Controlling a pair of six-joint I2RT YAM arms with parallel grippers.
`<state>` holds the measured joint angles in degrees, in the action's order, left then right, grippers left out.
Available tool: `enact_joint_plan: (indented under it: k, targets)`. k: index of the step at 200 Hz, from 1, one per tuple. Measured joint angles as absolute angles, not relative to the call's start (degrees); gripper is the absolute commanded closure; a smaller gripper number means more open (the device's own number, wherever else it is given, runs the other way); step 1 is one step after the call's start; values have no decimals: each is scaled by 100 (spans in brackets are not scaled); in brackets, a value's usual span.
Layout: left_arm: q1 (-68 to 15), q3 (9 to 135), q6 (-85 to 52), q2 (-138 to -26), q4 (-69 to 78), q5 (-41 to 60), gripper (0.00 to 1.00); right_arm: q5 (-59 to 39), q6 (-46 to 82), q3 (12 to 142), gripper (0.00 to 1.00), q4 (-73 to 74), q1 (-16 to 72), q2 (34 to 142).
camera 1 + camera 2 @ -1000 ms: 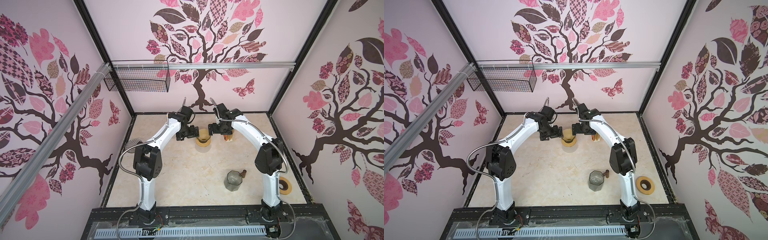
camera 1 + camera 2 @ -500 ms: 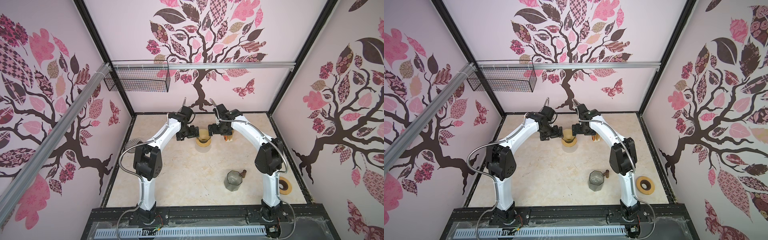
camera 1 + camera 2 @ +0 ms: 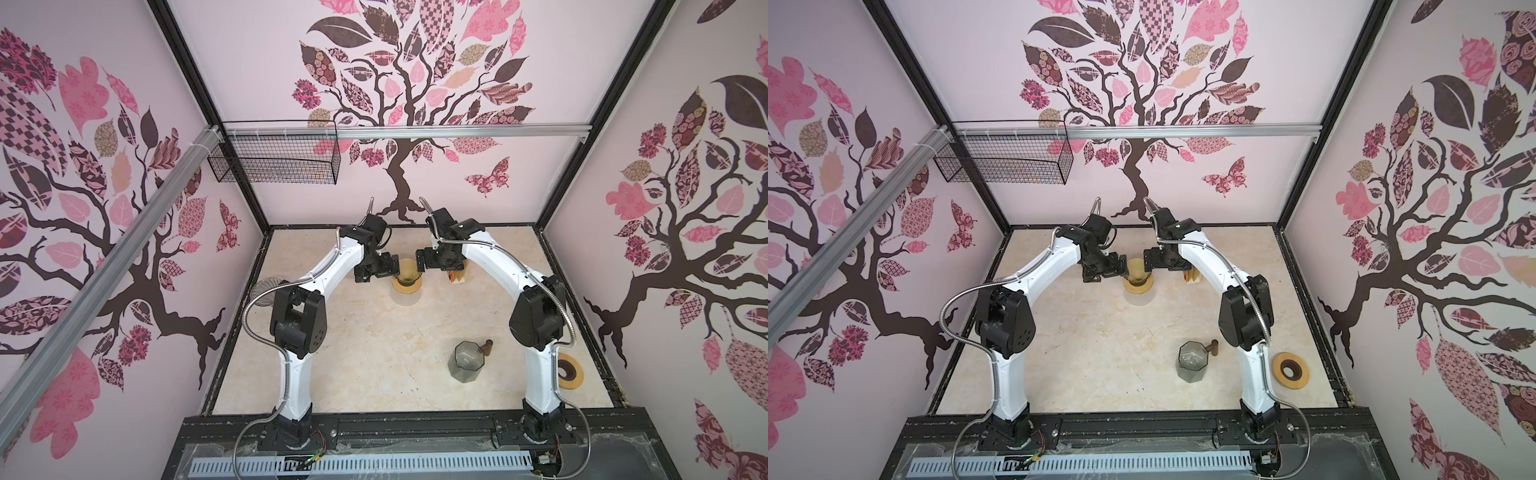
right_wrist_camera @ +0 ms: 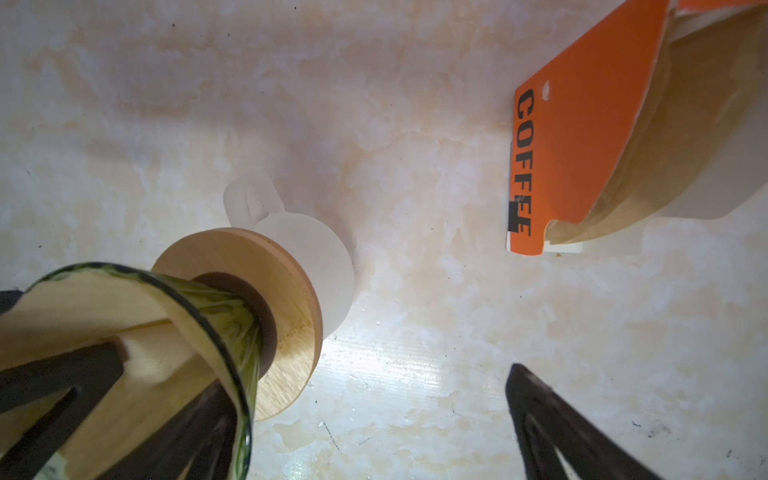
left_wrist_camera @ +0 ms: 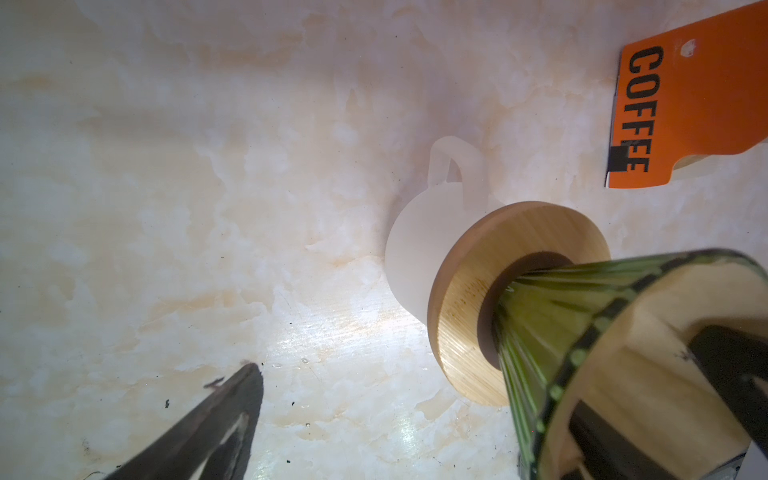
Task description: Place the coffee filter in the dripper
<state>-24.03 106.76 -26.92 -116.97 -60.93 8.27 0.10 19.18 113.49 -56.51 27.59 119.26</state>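
In both top views the left hand [image 3: 395, 271] and the right hand [image 3: 419, 266] meet from either side at the dripper [image 3: 405, 269], at the far middle of the desk [image 3: 365, 357]. From up there the paper is hard to make out.

The wrist views bring it close. The tan coffee filter [image 4: 95, 316] sits inside the green ribbed glass cone, which stands in a wooden collar [image 5: 465, 299] on a frosted white mug [image 5: 415, 249].

Both hands are spread wide and grip nothing. On each, one finger [image 5: 216, 424] hangs over bare desk, clear of the dripper. Dark fingers also show in the dripper's mouth against the paper, but I cannot tell whether they press on it.

Near the dripper, on the right arm's side, stands an orange filter pack [image 4: 582, 158] printed "COFFEE" in black, with tan papers behind the card.

Only the top views show a faceted grey glass jug [image 3: 467, 361] and a spare wooden ring [image 3: 1291, 370] near the right arm's base.
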Motion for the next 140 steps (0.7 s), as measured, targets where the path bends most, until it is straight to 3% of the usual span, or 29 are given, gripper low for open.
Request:
enact_joint_plan:
  k: [140]
  targets:
    - [-2368,10628,-2698,-11697,-6051,928,2,-32,1918,11358,0,-5655,2755,11931]
